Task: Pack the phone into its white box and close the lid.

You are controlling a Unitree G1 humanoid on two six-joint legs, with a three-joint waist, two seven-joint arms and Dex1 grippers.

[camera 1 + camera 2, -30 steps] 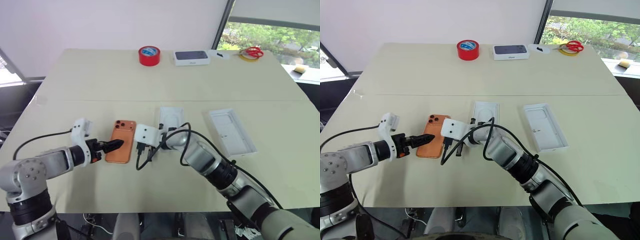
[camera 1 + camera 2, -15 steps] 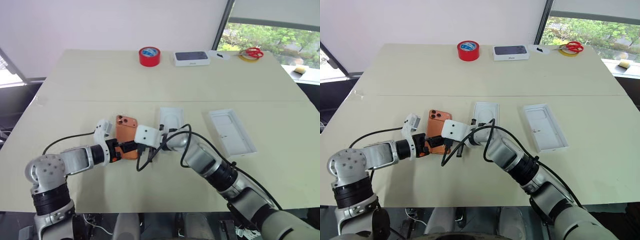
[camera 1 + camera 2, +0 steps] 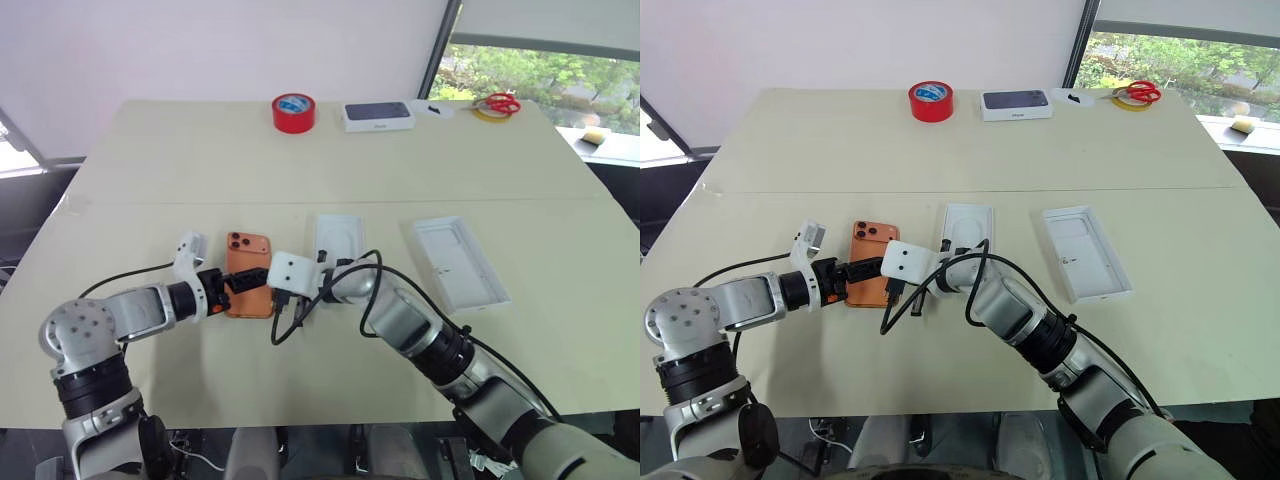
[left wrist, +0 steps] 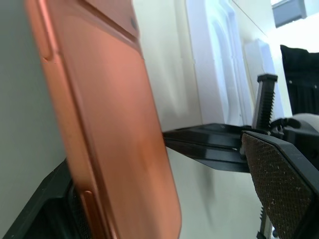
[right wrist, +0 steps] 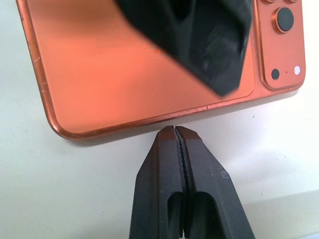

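The left gripper [image 3: 243, 282] had moved in, jaws apart astride the slim copper-orange phone [image 3: 248, 287] lying just left of the white box [image 3: 341, 244], right gripper [image 5: 178, 131] pinched shut, so lifting looked imminent

phone [image 3: 248, 285] copper-orange | white box [image 3: 338, 238] white | tape roll [image 3: 293, 112] red

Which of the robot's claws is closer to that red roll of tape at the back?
Neither clearly. The left gripper and right gripper both sit at the phone, far from the red tape.
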